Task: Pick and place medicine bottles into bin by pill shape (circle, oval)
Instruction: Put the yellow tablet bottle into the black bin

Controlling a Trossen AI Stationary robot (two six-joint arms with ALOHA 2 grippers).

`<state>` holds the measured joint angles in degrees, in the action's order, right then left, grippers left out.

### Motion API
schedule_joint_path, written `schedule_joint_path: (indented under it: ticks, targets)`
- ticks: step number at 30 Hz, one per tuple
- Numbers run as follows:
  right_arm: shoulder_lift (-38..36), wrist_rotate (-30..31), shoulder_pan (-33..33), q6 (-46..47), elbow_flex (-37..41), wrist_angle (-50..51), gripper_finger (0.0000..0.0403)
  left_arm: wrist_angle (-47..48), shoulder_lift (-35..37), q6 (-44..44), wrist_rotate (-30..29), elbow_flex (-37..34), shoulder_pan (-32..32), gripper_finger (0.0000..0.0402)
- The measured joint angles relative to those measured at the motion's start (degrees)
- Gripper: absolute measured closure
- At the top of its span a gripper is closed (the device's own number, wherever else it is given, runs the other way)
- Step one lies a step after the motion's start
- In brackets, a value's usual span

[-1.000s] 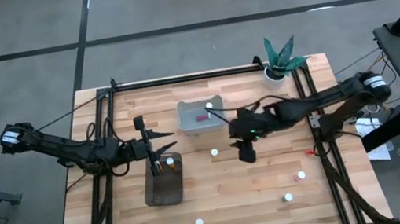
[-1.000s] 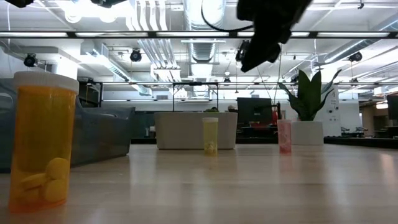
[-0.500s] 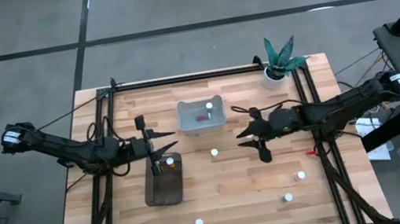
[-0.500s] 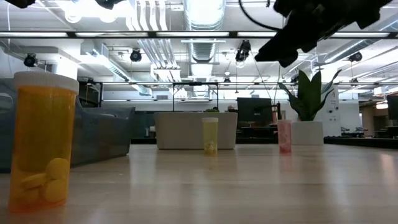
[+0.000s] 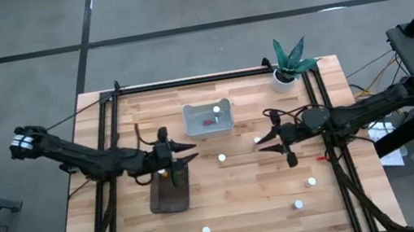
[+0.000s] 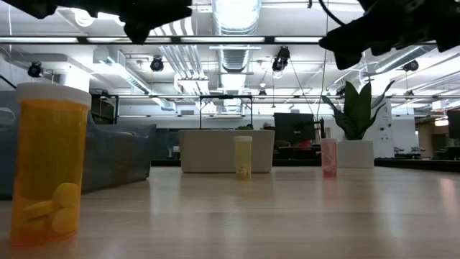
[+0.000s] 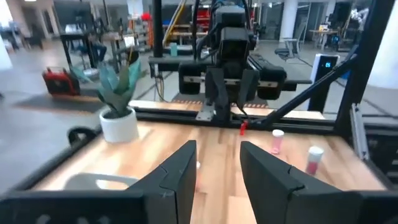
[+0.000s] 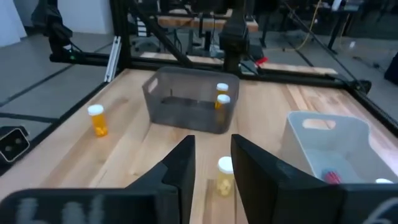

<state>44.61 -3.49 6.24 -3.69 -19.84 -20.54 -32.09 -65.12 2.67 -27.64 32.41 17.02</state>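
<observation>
**Upright bottle straight ahead of the right jaws, not yet between them**

The right gripper [image 5: 268,141] hangs over the worktop [image 5: 244,201] with its jaws apart by a narrow gap and holding nothing. The nearest bottle [image 8: 225,173] stands upright, long axis vertical and white cap on top, just in front of the two tips and lower than them, a little toward one finger. I judge the jaws must go forward and down to take it from the sides. Beyond this bottle lies the dark bin [image 8: 193,106]; the white bin [image 8: 329,146] is off to one side of the jaws. The left gripper [image 5: 180,153] is moving above the far end of the dark bin, its tips past it, jaws apart and empty. The bottle lies between both grippers, but only the right jaws face it directly.
</observation>
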Motion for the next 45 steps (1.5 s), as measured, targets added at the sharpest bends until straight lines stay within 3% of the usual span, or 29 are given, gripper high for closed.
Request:
schedule_joint_path:
  ticks: [4,11,14,23,31,37,45]
  targets:
    - [-4.9,0.0,0.0,-0.9,2.6,0.1,0.0315,-0.7,-5.3,4.4,0.1,3.4,0.0,0.0293]
    - [-14.8,0.0,0.0,-3.6,4.3,1.2,0.0324,1.5,-14.9,4.7,0.3,11.8,0.0,0.0293]
    - [-18.5,0.0,0.0,-4.9,4.3,3.3,0.0328,8.9,-17.5,7.6,0.7,16.9,0.0,0.0293]
    - [-24.6,0.0,0.0,-5.4,4.4,8.5,0.0331,46.0,-24.4,20.9,3.4,36.3,-0.2,0.0293]
    - [-27.1,0.4,0.0,-5.4,4.4,11.4,0.0335,66.2,-34.8,22.2,7.7,54.5,-1.5,0.0293]
    - [-27.3,0.5,0.0,-5.4,4.4,11.7,0.0335,73.7,-42.4,17.9,8.6,63.3,-2.5,0.0293]
    - [-27.3,0.5,0.0,-5.9,4.4,12.3,0.0335,74.7,-46.4,14.9,8.8,64.0,-5.7,0.0291]
